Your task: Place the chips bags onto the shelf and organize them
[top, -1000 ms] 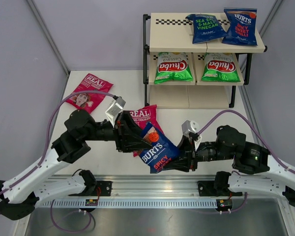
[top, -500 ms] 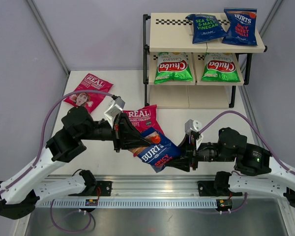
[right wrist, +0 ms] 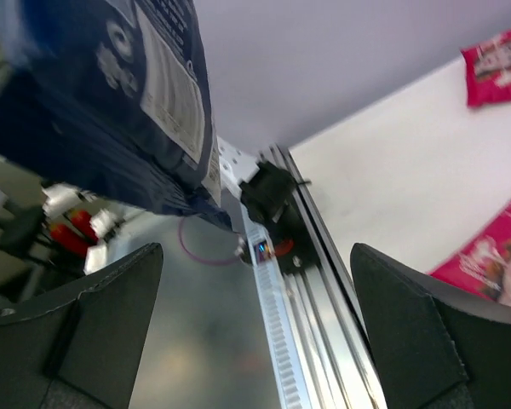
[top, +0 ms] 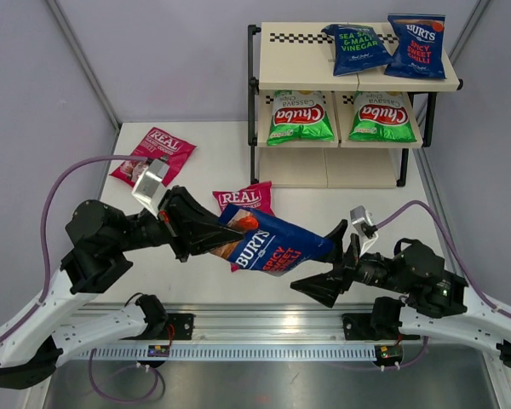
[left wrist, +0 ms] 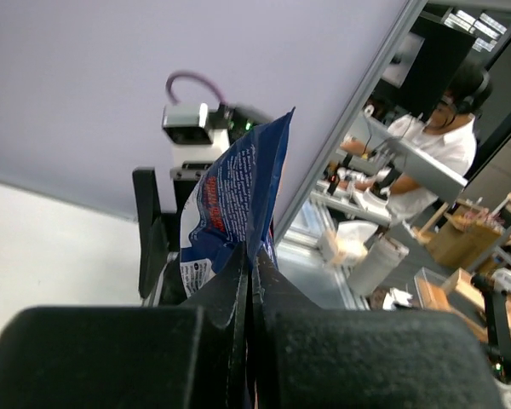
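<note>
L gripper (top: 228,239) shut tight on the L end of a blue BURTS bag (top: 277,247). In the wrist view the fingers meet w/ only the bag's edge between them (left wrist: 249,256).

Change vs a sec ago: it was only half closed then, w/ the R gripper (top: 326,260) holding the bag. Now R has sprung wide open, its fingers either side of the bag's R end and seemingly clear of it. R wrist view shows the bag (right wrist: 111,102) up above the spread fingers. So the bag hangs from the L side alone.

Bag is in the air, lying roughly level, front-centre over the counter (top: 213,153) and partly above one pink REAL bag (top: 243,199). A 2nd REAL bag (top: 153,153) lies far L.

Both arms have drawn apart since. L arm comes in from the L, elbow folded, forearm about level, gripper pointing R. R arm sits low near its base, gripper pointing L.

The shelf (top: 302,64) has 2 BURTS bags on top and 2 Chuba bags (top: 300,117) mid tier. The bottom tier looks bare.

My read: the R gripper closes on the bag again next, then the L lets go.
</note>
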You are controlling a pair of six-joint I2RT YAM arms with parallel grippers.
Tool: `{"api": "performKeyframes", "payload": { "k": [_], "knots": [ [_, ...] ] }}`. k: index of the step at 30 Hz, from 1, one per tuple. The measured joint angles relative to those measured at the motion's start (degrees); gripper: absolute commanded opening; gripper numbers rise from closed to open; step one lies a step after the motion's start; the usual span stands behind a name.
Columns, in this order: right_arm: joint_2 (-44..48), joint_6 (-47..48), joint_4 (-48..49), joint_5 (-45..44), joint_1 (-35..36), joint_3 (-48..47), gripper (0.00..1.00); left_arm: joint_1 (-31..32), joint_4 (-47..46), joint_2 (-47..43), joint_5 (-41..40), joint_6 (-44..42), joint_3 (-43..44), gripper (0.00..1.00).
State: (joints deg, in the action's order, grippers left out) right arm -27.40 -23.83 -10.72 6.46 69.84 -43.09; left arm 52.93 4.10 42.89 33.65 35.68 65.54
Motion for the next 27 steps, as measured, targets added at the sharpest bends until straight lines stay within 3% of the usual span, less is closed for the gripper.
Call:
{"api": "performKeyframes", "payload": {
  "k": [10, 18, 27],
  "knots": [
    [-1.1, -6.3, 27.8, -0.2, 0.0, 8.4, 0.94, 0.0, -11.6, 0.2, -6.8, 12.0, -6.5, 0.00],
    [-1.4, -7.0, 37.4, -4.2, 0.0, 9.0, 0.85, 0.0, -15.9, 0.3, -9.1, 17.9, -9.6, 0.00],
    [-2.2, -7.2, 39.5, -7.9, 0.0, 9.0, 0.49, 0.0, -19.5, 0.7, -9.2, 21.2, -11.2, 0.00]
  ]
}}
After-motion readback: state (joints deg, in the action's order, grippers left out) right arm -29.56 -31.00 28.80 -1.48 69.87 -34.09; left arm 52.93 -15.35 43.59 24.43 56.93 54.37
